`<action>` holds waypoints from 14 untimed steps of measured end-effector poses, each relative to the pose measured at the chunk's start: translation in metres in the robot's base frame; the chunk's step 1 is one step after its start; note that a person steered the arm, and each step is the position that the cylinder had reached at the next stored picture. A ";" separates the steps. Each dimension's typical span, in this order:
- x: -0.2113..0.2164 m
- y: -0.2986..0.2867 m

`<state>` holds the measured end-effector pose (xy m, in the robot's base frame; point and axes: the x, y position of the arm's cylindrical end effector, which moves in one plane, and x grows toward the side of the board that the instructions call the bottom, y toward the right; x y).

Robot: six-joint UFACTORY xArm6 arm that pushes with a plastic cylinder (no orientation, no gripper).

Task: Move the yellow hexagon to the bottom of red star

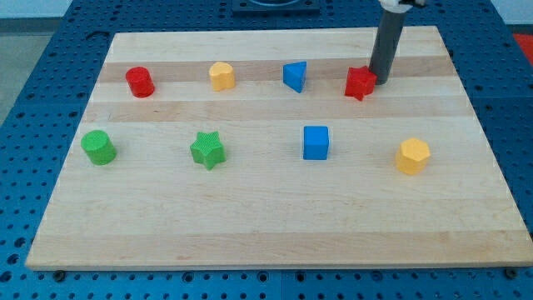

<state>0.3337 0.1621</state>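
My tip (382, 81) is resting near the tabletop's (275, 225) top right corner, just beside the red star (360, 83), possibly touching it; the rod carries no gripper, and its upper part is being cut off by the view's top. The yellow hexagon (412, 156) is sitting toward the right edge, well apart, below the star.

My tip (381, 81) touches the red star (360, 83); yellow hexagon (412, 156) sits below.

Tip (381, 81) touching star (360, 83) at view's right; hexagon (412, 156) below, toward view's bottom right.
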 end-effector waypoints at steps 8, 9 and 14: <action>0.193 -0.054; 0.152 -0.054; 0.127 -0.002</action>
<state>0.4610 0.1600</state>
